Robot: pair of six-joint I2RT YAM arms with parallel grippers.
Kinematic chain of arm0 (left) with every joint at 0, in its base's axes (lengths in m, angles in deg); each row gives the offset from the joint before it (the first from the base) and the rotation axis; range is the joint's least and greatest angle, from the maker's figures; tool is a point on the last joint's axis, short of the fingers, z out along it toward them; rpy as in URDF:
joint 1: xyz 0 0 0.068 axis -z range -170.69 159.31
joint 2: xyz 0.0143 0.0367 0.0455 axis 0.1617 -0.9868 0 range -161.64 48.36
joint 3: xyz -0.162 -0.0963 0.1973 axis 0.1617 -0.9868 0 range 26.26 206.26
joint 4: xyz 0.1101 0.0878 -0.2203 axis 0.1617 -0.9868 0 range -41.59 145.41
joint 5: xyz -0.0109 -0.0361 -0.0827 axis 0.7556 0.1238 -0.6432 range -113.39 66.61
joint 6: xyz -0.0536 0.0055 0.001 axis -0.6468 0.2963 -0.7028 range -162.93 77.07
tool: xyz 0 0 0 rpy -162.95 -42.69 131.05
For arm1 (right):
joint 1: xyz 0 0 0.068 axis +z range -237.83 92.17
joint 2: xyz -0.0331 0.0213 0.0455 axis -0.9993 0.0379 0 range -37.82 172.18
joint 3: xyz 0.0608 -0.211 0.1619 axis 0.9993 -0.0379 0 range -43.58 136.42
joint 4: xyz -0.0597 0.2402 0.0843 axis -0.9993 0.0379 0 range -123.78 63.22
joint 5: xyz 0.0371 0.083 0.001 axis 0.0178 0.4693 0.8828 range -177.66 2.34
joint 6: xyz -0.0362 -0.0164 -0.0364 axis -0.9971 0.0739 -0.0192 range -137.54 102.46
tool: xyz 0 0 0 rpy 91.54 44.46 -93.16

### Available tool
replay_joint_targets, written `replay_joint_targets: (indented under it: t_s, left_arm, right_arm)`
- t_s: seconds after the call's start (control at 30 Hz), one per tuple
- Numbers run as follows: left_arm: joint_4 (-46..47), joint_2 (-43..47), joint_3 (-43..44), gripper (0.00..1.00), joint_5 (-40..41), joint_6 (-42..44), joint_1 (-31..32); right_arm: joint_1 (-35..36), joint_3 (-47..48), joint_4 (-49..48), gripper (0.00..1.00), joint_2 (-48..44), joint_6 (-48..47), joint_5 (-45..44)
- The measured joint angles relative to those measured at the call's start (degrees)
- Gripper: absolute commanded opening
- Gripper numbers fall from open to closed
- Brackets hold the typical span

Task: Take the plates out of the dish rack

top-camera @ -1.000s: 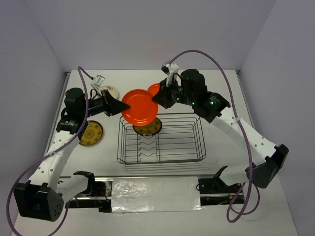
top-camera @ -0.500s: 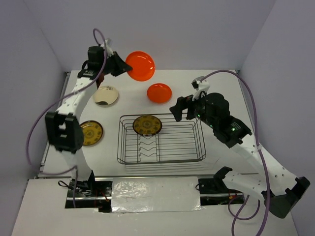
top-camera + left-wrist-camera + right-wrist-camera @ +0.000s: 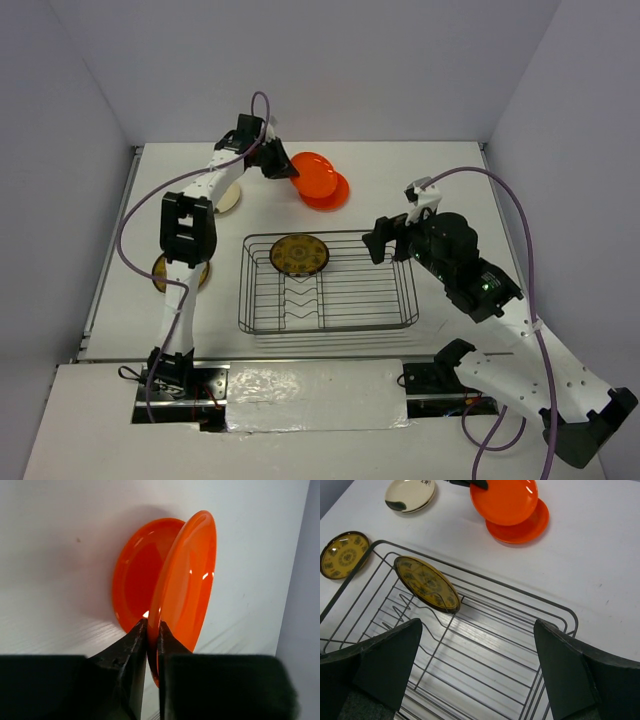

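A: Gripping what, the left gripper (image 3: 152, 630)?
B: An orange plate (image 3: 187, 580), pinched by its rim and held at a slant. A second orange plate (image 3: 137, 575) lies flat on the table (image 3: 60, 530) just beyond it.
A: And the right gripper (image 3: 477, 665)?
B: Spread wide above the dish rack (image 3: 560, 612). A yellow patterned plate (image 3: 426, 584) leans inside, ahead to its left.

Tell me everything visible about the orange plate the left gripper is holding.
The orange plate is small, round, glossy and plain, plastic-looking, with a shallow raised rim. The left gripper pinches its rim and holds it tilted. It hangs over a second orange plate lying flat on the white table, beyond the dish rack. Whether the two plates touch is unclear.
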Motion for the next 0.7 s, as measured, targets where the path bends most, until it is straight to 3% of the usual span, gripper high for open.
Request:
replay_joint_targets:
  t_s: [0.03,0.13,0.23,0.27,0.53,0.6,0.7]
  left_arm:
    - [-0.2,-0.1,0.5,0.3,-0.2,0.1,0.3]
    - [-0.2,-0.8,2.9,0.59,-0.7,0.2,1.1]
    - [-0.3,-0.9,4.2,0.7,-0.9,-0.2,1.3]
    - [-0.5,-0.9,4.5,0.99,-0.8,-0.3,1.2]
    - [-3.6,1.9,6.0,1.0,1.4,-0.3,1.1]
    - [-6.3,5.6,5.3,1.0,4.9,-0.1,1.0]
    - [-8.1,19.6,-3.1,1.0,12.2,0.3,0.7]
  right_arm:
    - [0.0,-0.2,0.0,1.0,0.0,0.0,0.4]
    - [0.0,-0.9,0.1,1.0,-0.1,0.0,1.0]
    - [0.0,-1.0,0.1,1.0,-0.2,0.0,1.0]
    - [0.0,-1.0,0.1,1.0,-0.3,0.0,1.0]
    - [0.0,-1.7,-2.5,1.0,4.4,-5.1,6.1]
    - [0.1,-1.6,-3.6,1.0,8.6,-7.4,9.9]
    - [2.5,-0.4,-4.5,1.0,17.1,-11.3,13.3]
